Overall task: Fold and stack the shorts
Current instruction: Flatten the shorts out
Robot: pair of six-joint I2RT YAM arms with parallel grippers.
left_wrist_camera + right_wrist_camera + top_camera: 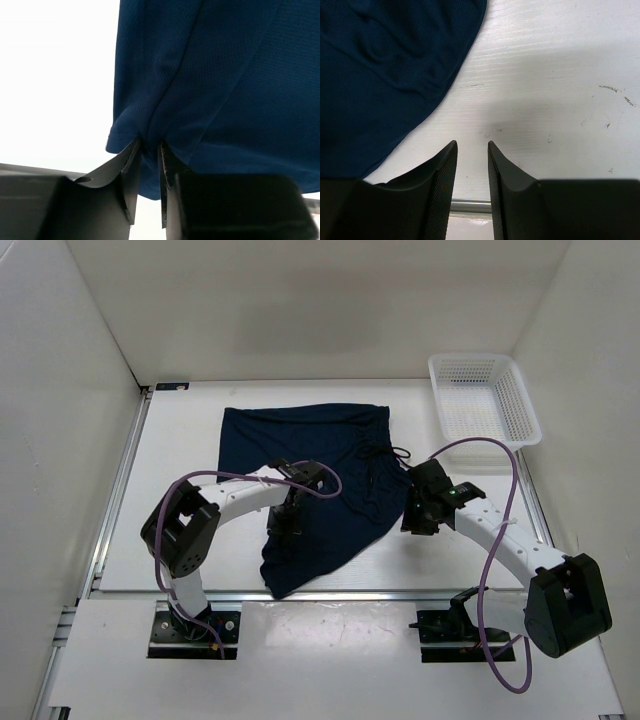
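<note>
Diagonally, shorts (330, 450) run far-right waistband to near-left hem

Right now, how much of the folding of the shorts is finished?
Done: nothing folded yet; the navy shorts lie spread on the table. In hand: the left jaws pinch an edge of the cloth, the right jaws stand open over bare table beside it. Left: every fold, then the stacking.

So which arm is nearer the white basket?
Right. The right end effector hovers beside the shorts, short of the basket; the left end effector pinches the shorts, farther away.
</note>
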